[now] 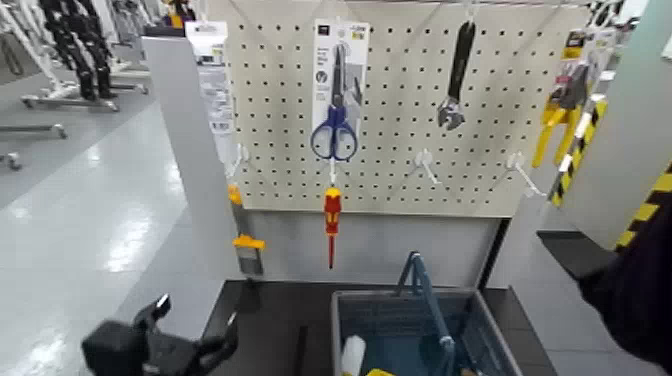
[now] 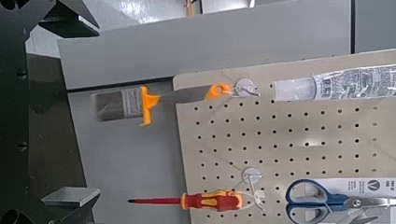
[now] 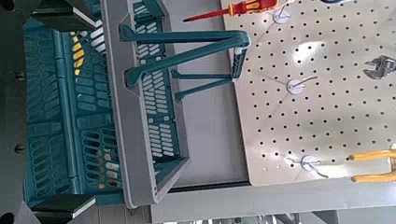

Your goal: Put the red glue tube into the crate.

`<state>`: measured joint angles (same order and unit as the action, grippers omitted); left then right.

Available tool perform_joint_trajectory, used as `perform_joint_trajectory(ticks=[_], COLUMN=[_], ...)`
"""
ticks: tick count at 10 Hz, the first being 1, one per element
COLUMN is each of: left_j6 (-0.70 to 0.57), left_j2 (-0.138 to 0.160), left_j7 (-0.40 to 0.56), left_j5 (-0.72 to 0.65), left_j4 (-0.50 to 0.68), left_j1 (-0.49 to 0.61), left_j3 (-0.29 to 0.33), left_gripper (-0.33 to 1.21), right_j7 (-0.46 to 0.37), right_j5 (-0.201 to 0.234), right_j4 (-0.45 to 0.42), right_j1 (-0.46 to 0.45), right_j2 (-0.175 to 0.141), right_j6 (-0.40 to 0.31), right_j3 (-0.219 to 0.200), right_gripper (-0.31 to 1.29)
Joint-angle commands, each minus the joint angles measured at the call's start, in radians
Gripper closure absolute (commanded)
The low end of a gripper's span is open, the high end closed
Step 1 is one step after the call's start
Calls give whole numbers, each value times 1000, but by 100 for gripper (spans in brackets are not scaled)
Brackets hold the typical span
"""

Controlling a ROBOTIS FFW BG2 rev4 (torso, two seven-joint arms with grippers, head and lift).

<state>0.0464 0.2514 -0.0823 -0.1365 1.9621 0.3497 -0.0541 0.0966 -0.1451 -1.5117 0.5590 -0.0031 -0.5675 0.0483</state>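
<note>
On the head view as a clock face, one pegboard (image 1: 390, 130) fills the middle and top. One glue tube (image 1: 211, 85) in its clear pack hangs at ten o'clock, at the board's edge and outside the crate. One pair of blue-handled scissors (image 1: 336, 130) on a card hangs at twelve, and one adjustable wrench (image 1: 457, 80) between one and two. One red-and-yellow screwdriver (image 1: 333, 215) hangs point down at six, just below the scissors. One orange-trimmed scraper (image 1: 249, 255) hangs at eight. Two white hooks (image 1: 424, 158) (image 1: 515, 160) jut from the board near three, and yellow-handled pliers (image 1: 562, 115) hang at two.

One crate (image 1: 345, 310) stands on the black surface (image 1: 270, 315) at five o'clock, its single handle (image 1: 430, 300) raised. Inside show one white cylindrical item (image 1: 353, 354) and at least one yellow item (image 1: 378, 372); the full count cannot be told.

One claw is in the head view. The left claw (image 1: 195, 320), between seven and eight, has its two fingers apart with nothing between them. The right claw (image 3: 67, 110) waits outside that view, beside the crate, its two fingers also apart.
</note>
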Motion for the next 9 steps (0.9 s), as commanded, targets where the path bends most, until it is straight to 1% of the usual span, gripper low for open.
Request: perform_joint_trajectory(ticks=[1, 2, 4, 5, 6, 8, 9], left_j6=[202, 260, 333, 356, 375, 420, 425], left_j2=[-1, 2, 3, 6, 9, 25, 40], left_j7=[-143, -198, -269, -297, -310, -372, -389], left_j5=[-69, -86, -118, -123, -158, -195, -218], left_j4=[52, 60, 60, 57, 43, 9, -15], left_j1=[-130, -186, -278, -324, -365, -459, -502], left_j3=[63, 86, 112, 123, 137, 151, 146], left_gripper=[7, 7, 8, 9, 9, 9, 9], right_j7=[0, 0, 2, 5, 5, 6, 8], right_j5=[-4, -4, -4, -5, -5, -5, -5], right_j4=[1, 1, 1, -1, -2, -2, -2], right_j1=[1, 1, -1, 1, -1, -1, -1], right_j2=[132, 133, 133, 133, 132, 132, 133], right_j6=[0, -2, -3, -3, -3, -6, -6], right_j3=[2, 2, 5, 5, 7, 10, 10], right_gripper=[2, 2, 2, 2, 2, 2, 2])
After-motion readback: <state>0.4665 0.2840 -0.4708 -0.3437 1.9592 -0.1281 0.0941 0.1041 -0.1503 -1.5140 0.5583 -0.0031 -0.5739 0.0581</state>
